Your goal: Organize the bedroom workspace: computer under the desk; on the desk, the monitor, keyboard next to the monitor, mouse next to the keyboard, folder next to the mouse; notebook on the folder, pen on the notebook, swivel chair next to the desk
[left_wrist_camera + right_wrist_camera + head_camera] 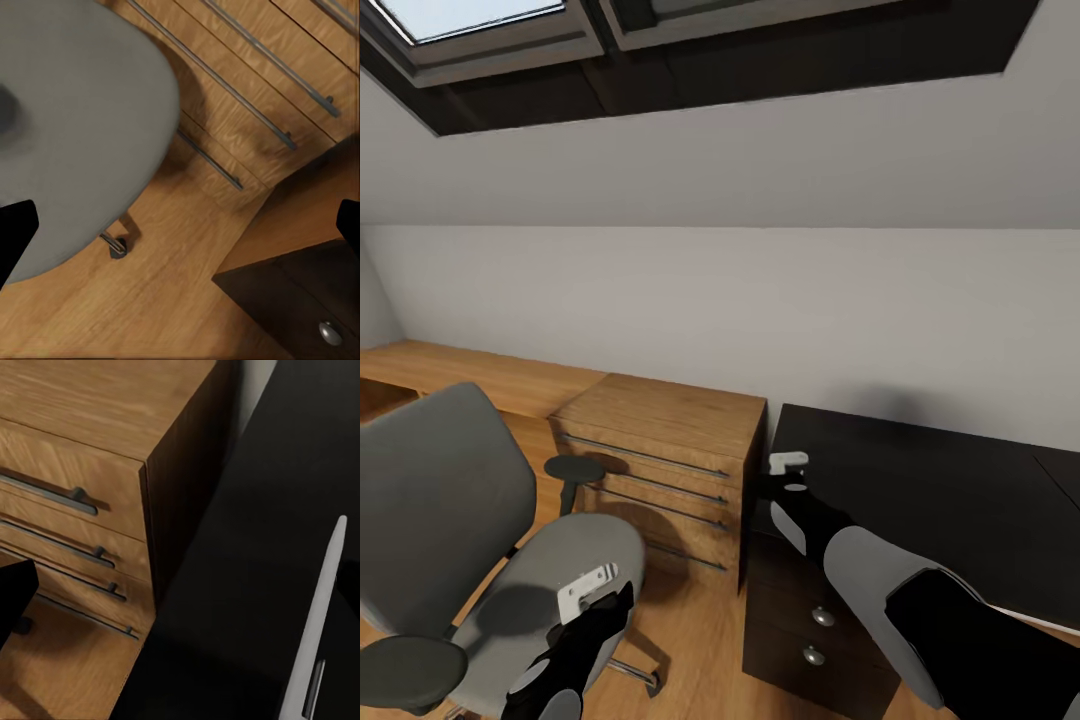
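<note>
**Right gripper open and empty, desk top just beneath it**

We have the right gripper (788, 470) hanging over the near corner of the dark desk (940, 500), just beside the wooden drawer chest (660, 470). In the right wrist view a long pale object lies on the desk by the right finger; the fingers are spread wide with nothing between them. The desk surface lies directly below and stretches off to our right, so the right arm is the one placed to reach it.

Our left gripper (592, 592) hovers above the grey seat of the swivel chair (490, 560), its dark fingers spread wide and holding nothing. The seat looks bare beneath it.

We find no brand, label or readable writing anywhere.
</note>
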Robot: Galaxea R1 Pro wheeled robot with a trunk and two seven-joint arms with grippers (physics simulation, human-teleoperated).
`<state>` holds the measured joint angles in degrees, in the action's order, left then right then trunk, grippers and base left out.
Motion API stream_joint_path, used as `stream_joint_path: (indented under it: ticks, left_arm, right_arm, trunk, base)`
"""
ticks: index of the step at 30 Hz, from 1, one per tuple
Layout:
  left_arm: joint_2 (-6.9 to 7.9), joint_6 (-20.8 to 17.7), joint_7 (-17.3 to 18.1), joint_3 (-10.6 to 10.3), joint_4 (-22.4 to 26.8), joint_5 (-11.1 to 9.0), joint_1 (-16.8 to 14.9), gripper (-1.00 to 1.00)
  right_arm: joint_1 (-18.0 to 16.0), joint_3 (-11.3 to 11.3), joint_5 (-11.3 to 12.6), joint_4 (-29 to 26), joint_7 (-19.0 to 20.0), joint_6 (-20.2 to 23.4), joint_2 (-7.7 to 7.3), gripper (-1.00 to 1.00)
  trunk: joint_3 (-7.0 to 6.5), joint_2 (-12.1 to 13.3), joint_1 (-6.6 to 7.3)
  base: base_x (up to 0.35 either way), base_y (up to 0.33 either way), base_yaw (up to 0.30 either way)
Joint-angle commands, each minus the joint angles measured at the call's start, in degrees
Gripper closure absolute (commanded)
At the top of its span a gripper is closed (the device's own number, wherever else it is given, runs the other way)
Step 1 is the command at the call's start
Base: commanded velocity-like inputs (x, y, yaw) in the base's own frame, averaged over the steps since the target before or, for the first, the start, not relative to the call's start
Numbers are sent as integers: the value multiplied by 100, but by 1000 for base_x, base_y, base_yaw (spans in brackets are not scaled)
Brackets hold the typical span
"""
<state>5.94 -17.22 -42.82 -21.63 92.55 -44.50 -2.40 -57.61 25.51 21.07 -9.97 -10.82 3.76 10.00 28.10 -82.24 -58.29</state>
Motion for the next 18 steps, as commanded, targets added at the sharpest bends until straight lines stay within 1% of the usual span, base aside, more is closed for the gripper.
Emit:
stream_joint_path:
  ticks: [1,4,8,14,18]
  left_arm:
    - [5,-17,-42,-11,9,-24,-6,-100]
    - [-33,-15,-42,-64,9,-24,-6,-100]
    - [-32,-11,-42,-184,9,-24,-6,-100]
    - [-31,-10,-42,-216,9,-24,-6,-100]
    - [-31,-9,-46,-219,9,-24,-6,-100]
  right_arm:
    - [-5,49,11,-6,-6,28,0,-100]
    - [2,68,-13,-33,22,23,0,-100]
    - [14,81,-15,-58,9,21,0,-100]
    - [16,85,-16,-74,1,20,0,-100]
    - [20,85,-18,-75,-1,20,0,-100]
  trunk:
    - [6,-4,0]
    - [6,-4,0]
    - [6,-4,0]
    - [6,-4,0]
    - [78,-164,-88]
  base:
    - [0,0,0]
    - [0,0,0]
    - [0,0,0]
    - [0,0,0]
    - [0,0,0]
